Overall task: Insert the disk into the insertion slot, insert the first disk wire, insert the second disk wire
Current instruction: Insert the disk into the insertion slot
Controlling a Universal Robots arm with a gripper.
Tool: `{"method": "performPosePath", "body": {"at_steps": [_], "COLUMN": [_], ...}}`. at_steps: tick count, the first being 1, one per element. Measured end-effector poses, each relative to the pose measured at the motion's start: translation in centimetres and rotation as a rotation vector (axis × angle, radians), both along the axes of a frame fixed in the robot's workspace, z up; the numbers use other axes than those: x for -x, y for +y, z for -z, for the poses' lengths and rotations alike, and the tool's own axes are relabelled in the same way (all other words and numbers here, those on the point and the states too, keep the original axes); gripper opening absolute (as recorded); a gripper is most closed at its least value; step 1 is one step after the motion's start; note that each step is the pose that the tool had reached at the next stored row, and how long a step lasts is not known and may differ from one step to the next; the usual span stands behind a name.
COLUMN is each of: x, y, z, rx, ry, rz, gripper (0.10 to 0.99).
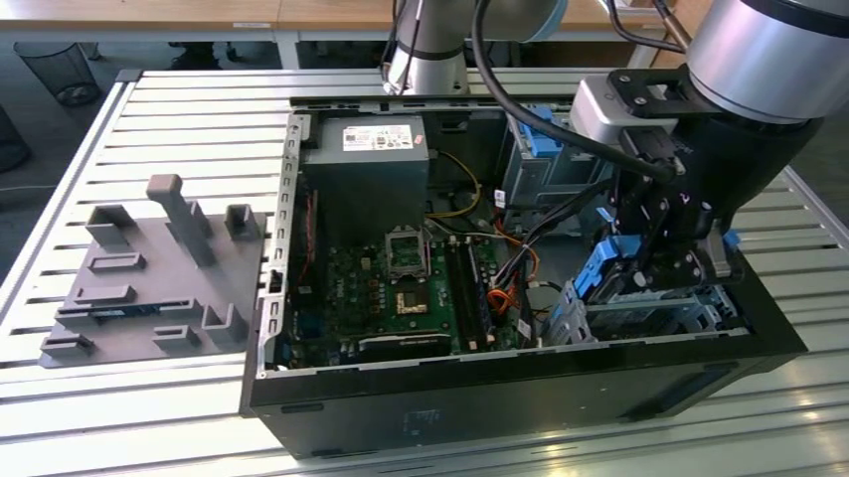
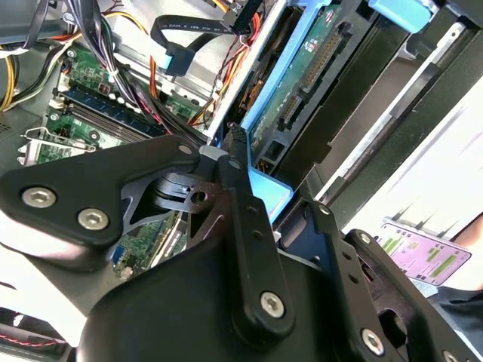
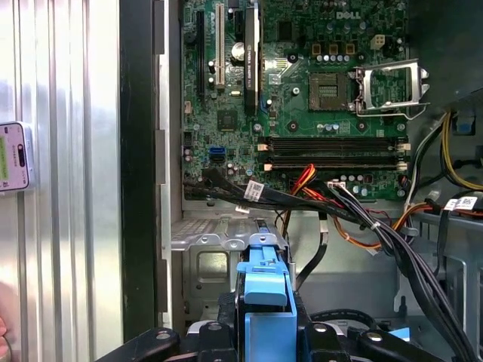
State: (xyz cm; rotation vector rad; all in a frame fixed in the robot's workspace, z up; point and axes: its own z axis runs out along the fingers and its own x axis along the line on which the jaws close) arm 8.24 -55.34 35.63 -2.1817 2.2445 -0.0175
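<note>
My gripper (image 1: 659,273) hangs inside the open computer case, at the exterior view's right, shut on the disk (image 1: 607,270). The disk stands on edge in its bright blue caddy. Just below it sits the insertion slot (image 1: 657,316), a low silver metal cage. In the first wrist view the caddy's blue end (image 3: 264,290) sticks out between my black fingers (image 3: 219,332), above the silver cage (image 3: 207,260). The second wrist view shows the disk's green circuit side (image 2: 306,72) with its connector row. A bundle of black and orange wires (image 3: 339,211) runs loose across the case beside the cage.
The motherboard (image 1: 412,283) fills the case floor, with the grey power supply (image 1: 365,164) behind it. A taller grey bay with a blue latch (image 1: 535,149) stands behind my gripper. A grey fixture plate (image 1: 146,278) lies on the slatted table at the exterior view's left.
</note>
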Motion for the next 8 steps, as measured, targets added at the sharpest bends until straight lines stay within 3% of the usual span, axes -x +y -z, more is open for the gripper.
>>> {"method": "performPosePath", "body": {"at_steps": [8], "x": [0.00], "y": [0.00], "z": [0.24], "rx": [0.000], "ry": [0.0001], "rz": [0.000], "gripper": [0.365]}}
